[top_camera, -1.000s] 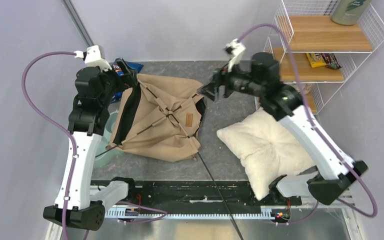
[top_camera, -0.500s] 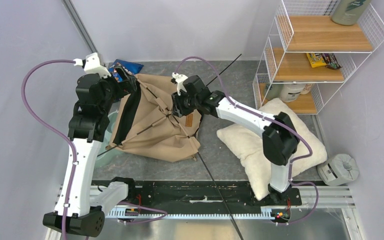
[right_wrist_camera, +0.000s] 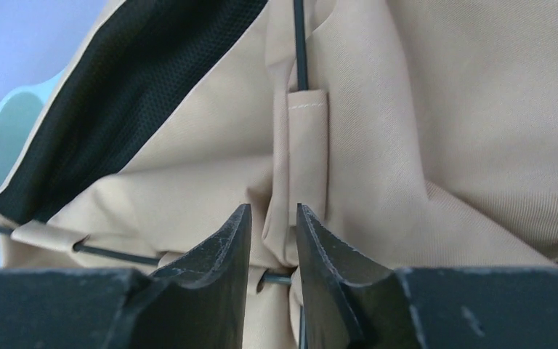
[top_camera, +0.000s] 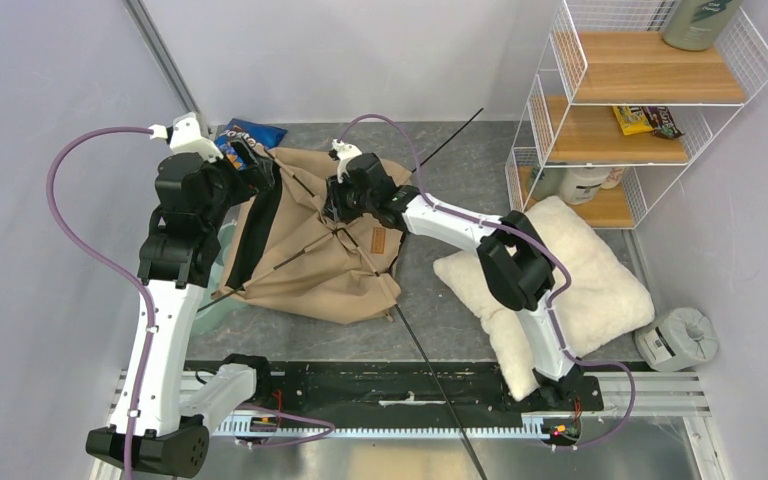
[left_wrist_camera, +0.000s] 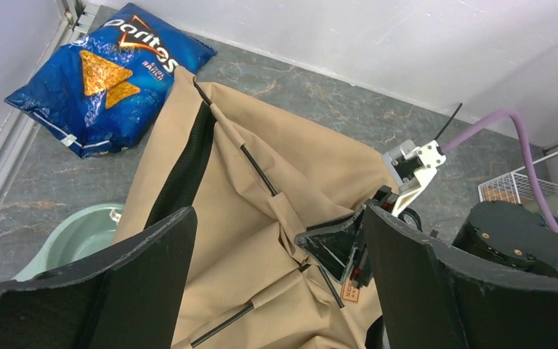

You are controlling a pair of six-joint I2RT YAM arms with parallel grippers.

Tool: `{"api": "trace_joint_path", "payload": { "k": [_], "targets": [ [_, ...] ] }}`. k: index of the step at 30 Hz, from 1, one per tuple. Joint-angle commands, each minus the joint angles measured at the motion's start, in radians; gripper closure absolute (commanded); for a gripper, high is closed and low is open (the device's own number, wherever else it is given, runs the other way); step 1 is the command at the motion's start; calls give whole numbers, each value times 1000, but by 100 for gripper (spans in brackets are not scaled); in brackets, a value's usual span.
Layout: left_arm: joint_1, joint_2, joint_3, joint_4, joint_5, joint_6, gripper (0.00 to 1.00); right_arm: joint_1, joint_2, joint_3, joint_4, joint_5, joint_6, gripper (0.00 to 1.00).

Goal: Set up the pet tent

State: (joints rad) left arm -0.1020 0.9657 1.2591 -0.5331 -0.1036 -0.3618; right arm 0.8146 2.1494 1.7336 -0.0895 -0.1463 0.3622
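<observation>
The pet tent (top_camera: 305,255) lies slumped on the grey table, tan canvas with thin black poles crossing at its middle and a brown label (top_camera: 379,238). My right gripper (top_camera: 338,214) is down at that crossing. In the right wrist view its jaws (right_wrist_camera: 272,214) stand narrow, with a fold of the tent's canvas sleeve (right_wrist_camera: 301,153) beyond the empty gap between them and a pole just behind. My left gripper (top_camera: 252,160) hangs open above the tent's far left corner. In the left wrist view, tent fabric (left_wrist_camera: 261,218) shows between its wide fingers, untouched.
A fluffy white pillow (top_camera: 560,285) lies right of the tent. A blue chip bag (left_wrist_camera: 109,73) sits at the back left, a pale green bowl (left_wrist_camera: 80,236) under the tent's left edge. A loose black pole (top_camera: 430,350) runs toward the near edge. A wire shelf (top_camera: 650,100) stands back right.
My right arm swung left from beside the shelf down onto the tent's middle, and its jaws narrowed. The left arm barely moved.
</observation>
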Motion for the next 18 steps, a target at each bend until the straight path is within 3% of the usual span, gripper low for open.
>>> {"api": "trace_joint_path", "payload": {
  "k": [1,11,18],
  "targets": [
    [4,-13,18,4,-25,-29,9,4,51,75,96,89,26,63],
    [2,-7,24,-4,-34,-27,10,6,134,142,48,140,-17,46],
    [2,-2,28,-10,-36,-26,10,20,197,177,-9,94,-44,43]
  ]
}}
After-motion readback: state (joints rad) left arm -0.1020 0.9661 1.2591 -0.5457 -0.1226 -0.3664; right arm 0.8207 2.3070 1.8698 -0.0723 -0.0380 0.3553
